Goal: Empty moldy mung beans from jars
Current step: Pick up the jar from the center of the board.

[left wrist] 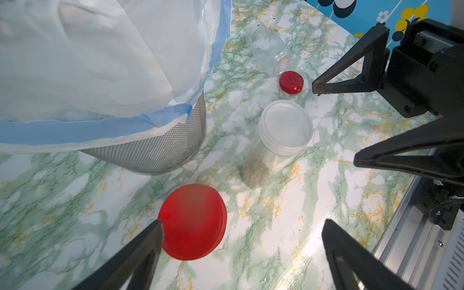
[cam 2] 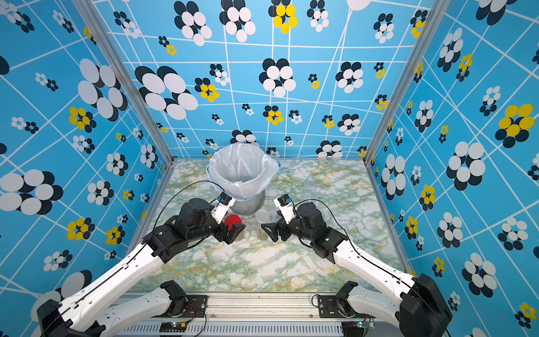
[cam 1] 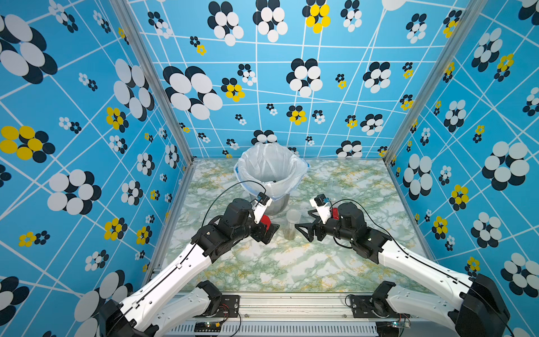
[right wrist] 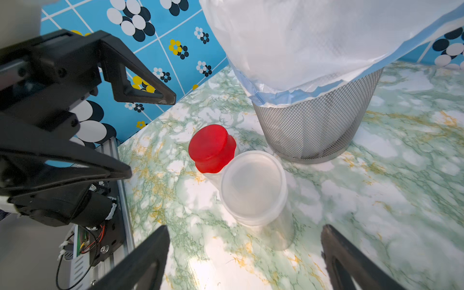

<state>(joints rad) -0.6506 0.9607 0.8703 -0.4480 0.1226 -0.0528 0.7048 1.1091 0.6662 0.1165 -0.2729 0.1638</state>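
Here, the tall jar (left wrist: 272, 150) holds mung beans (left wrist: 254, 172).

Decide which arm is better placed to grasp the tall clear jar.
Right, probably. The right end effector is open facing the tall jar, centred in its wrist view; the left end effector sits by the red-lidded jar.
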